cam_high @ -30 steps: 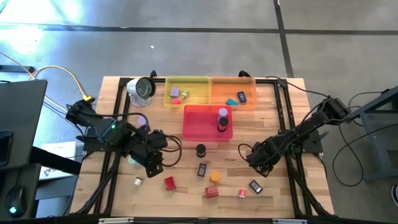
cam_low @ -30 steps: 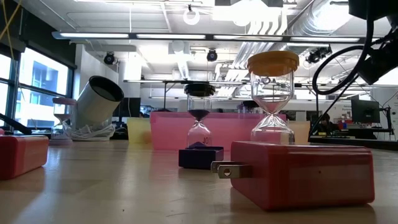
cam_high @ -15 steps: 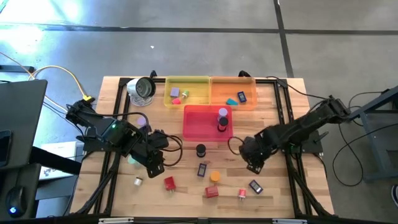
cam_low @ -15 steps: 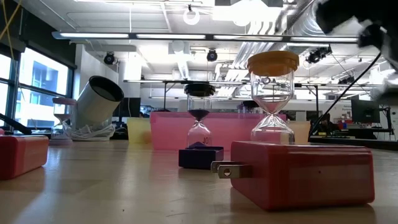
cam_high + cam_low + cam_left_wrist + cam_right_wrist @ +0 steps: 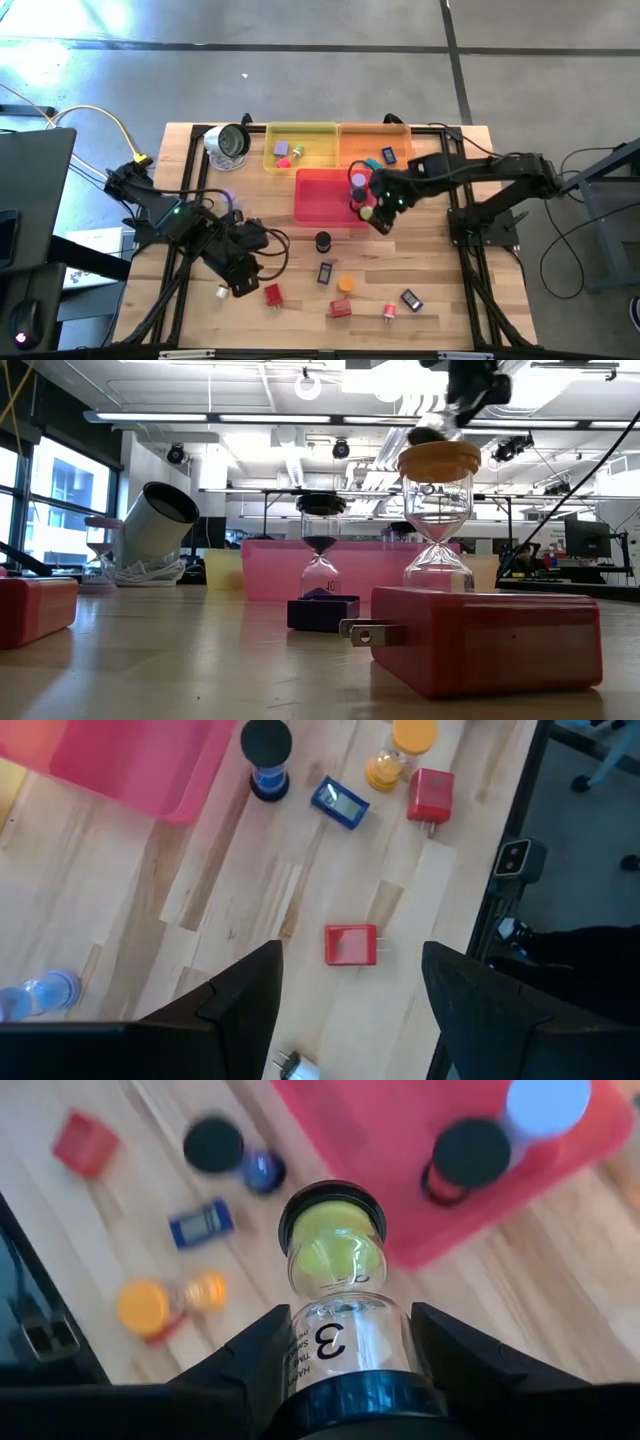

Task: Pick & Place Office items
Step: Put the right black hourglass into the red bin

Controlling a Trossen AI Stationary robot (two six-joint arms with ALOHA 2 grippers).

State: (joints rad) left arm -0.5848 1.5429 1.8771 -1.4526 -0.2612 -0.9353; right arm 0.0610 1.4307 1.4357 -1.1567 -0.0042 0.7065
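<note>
Right pincer (image 5: 381, 208) is raised above the near right corner of the pink tray (image 5: 318, 200). Its fingers are closed partway on a sand timer with yellow-green sand (image 5: 337, 1295), held by its upper end; the right wrist view shows a "3" printed on the glass and a black cap at the far end.

Left pincer (image 5: 243, 283) hangs over the left half of the tabletop (image 5: 440, 300), fingers parted and nothing between them — the left wrist view shows bare wood and a red block (image 5: 351, 944) lying in the gap below. A small white plug piece (image 5: 222, 292) lies just beside it on the side toward the tabletop's edge.

Office items as found:
- Pink tray: a lilac-capped timer (image 5: 358, 181) and a black-capped timer (image 5: 355, 199), close together at its right end.
- Yellow tray (image 5: 315, 131): a lilac piece (image 5: 281, 148), a pink piece (image 5: 284, 162) and a green piece (image 5: 298, 152).
- Orange tray (image 5: 400, 131): a teal piece (image 5: 373, 163) and a dark blue rectangular piece (image 5: 389, 155).
- Loose on the tabletop, near side of the pink tray: a black-topped timer (image 5: 323, 241), a blue rectangular piece (image 5: 326, 272), an orange-topped timer (image 5: 346, 284), a second red block (image 5: 341, 309), a small red-and-white piece (image 5: 389, 313) and a dark rectangular piece (image 5: 411, 299).

A silver-rimmed round object (image 5: 229, 143) lies at the far left corner — beside the yellow tray.
</note>
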